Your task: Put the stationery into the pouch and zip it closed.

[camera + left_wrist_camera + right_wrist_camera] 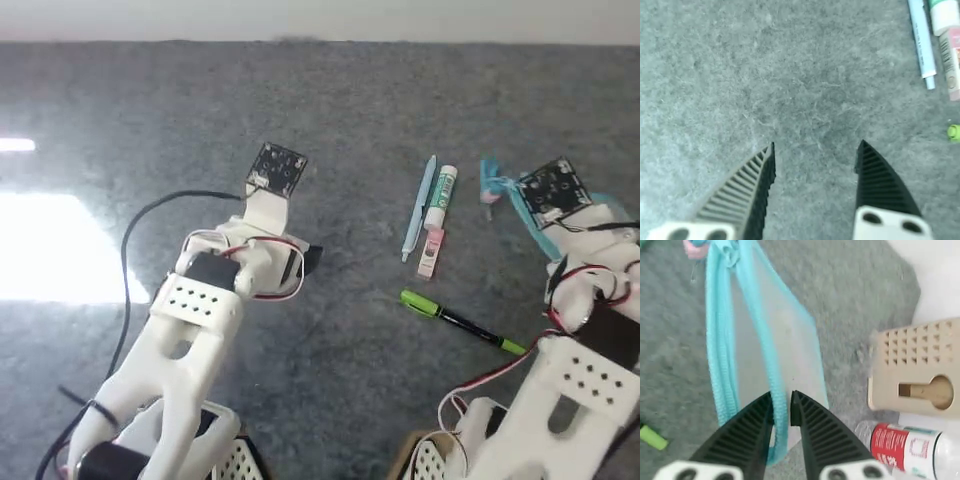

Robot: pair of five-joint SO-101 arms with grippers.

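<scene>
1. High view. A grey surface carries four loose pieces of stationery between the two arms: a blue pen, a white tube with a green label just beside it, a small pink item at the tube's near end, and a green-and-black marker lying apart, nearer the arm bases. The left arm stands well apart from them. The right arm is beside them, with the turquoise-edged pouch at its wrist. None of the stationery is in the pouch yet.

2. Left wrist view. The left pincer is partly open over bare surface and carries nothing. The pen, tube and pink item lie off to one side, with the marker's green end just visible at the frame edge. This arm appears best placed to do the picking. Each slim piece should be taken across its middle, with the jaws square to its length, so that it does not swing or roll.

3. Right wrist view. The right pincer is pinching the pouch's turquoise zip edge; the translucent body extends away from it. Whether the mouth is open cannot be told. A tan perforated block and a red-labelled bottle stand close by. The step in hand seems to be presenting the pouch: the grip should be firm and the opening turned toward the stationery, away from the block and the bottle.
</scene>
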